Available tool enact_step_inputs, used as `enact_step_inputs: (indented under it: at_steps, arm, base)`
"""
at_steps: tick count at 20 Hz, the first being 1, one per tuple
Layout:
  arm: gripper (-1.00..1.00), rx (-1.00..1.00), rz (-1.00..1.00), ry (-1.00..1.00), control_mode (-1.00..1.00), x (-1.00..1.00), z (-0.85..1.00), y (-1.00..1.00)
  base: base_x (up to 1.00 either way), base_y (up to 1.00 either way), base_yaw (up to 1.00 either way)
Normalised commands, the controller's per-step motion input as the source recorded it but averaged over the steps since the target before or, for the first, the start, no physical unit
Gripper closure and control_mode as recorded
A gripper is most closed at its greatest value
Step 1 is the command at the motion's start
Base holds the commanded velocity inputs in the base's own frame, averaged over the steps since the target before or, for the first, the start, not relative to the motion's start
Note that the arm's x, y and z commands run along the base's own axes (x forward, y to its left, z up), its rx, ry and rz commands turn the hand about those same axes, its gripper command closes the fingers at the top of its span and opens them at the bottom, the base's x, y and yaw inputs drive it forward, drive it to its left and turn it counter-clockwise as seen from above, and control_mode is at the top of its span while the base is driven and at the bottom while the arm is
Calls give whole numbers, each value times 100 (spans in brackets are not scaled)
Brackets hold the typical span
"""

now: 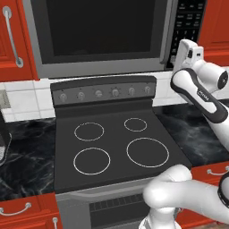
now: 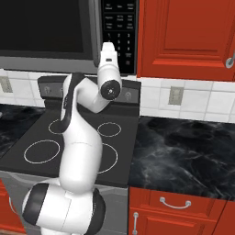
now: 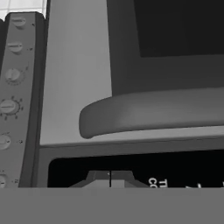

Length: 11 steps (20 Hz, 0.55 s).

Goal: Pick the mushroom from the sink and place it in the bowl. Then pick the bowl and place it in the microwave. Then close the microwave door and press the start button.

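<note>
Hand view, rolled on its side, puts me right up against the microwave [image 3: 74,87]: the microwave door [image 3: 175,65] looks shut flush in its grey frame, its long bar handle [image 3: 148,114] a rounded matt grey strip crossing the middle, and the black keypad panel [image 3: 131,168] glossy beneath it with white lettering I cannot read. The pincer [image 3: 110,178] sits at the bottom edge with its 2 light grey tips pressed together, pinching nothing, aimed at that panel and close to it; I cannot tell whether it is touching.

From the left base view the arm reaches up to the right edge of the microwave, beside the keypad. I judge the bowl and mushroom are inside, since the door's dark window hides the cavity. So the step in hand is the start button.

To do it well I would keep the tips pressed together as 1 blunt point, line them up square to the panel, find the start key before pushing, and press straight in, short and gentle, without sliding across neighbouring keys or catching the handle.

Below, the stovetop [image 1: 116,147] is flat matt black with 4 thin white rings, a row of small round knobs [image 1: 115,92] on its back panel. The worktop [image 2: 183,151] is black veined marble, the cabinets [image 2: 183,36] red with panelled doors.
</note>
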Motion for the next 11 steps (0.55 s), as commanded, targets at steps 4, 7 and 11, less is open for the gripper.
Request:
enact_step_inputs:
  at_steps: [4,7,11]
  arm:
    - [100,3,0,0,-100,24,0,-13]
    - [100,3,0,0,-100,35,0,-9]
    - [100,3,0,0,-100,42,0,-11]
  base:
    - [0,0,0]
    - [0,0,0]
    - [0,0,0]
